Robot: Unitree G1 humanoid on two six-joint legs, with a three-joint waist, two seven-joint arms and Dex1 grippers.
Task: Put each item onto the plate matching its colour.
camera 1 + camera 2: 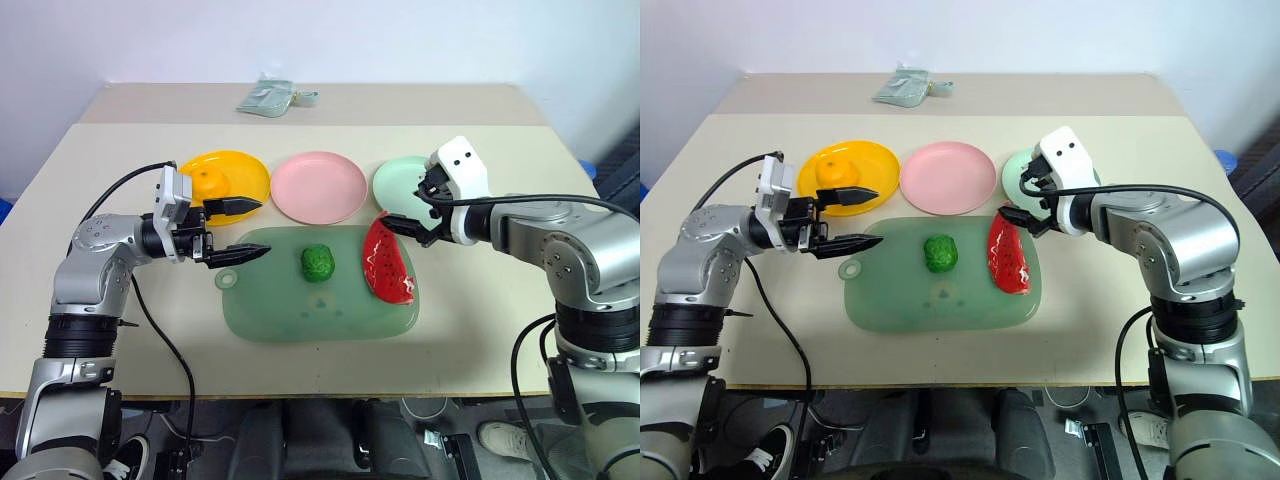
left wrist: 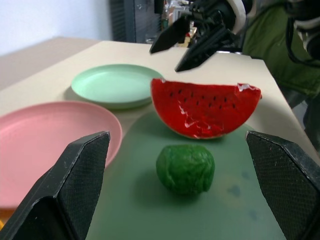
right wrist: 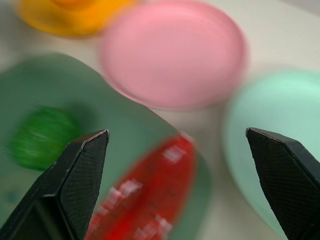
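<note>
The orange [image 1: 208, 180] lies on the yellow plate [image 1: 245, 172] at the back left. Beside that plate stand the bare pink plate [image 1: 318, 187] and the bare mint green plate [image 1: 400, 180]. A bumpy dark-green ball [image 1: 318, 262] and the red watermelon wedge [image 1: 387, 262] rest on the translucent green mat [image 1: 300, 310]. My left gripper [image 1: 263, 228] is open and level at the mat's left end, pointing at the ball [image 2: 185, 167]. Just above the wedge's far tip, my right gripper [image 1: 405, 207] hangs open and tilted down, nothing between its fingers [image 3: 82, 165].
A crumpled pale-green packet [image 1: 265, 97] lies at the back of the beige table [image 1: 120, 330]. Black cables hang off the table's front edge beside both arms.
</note>
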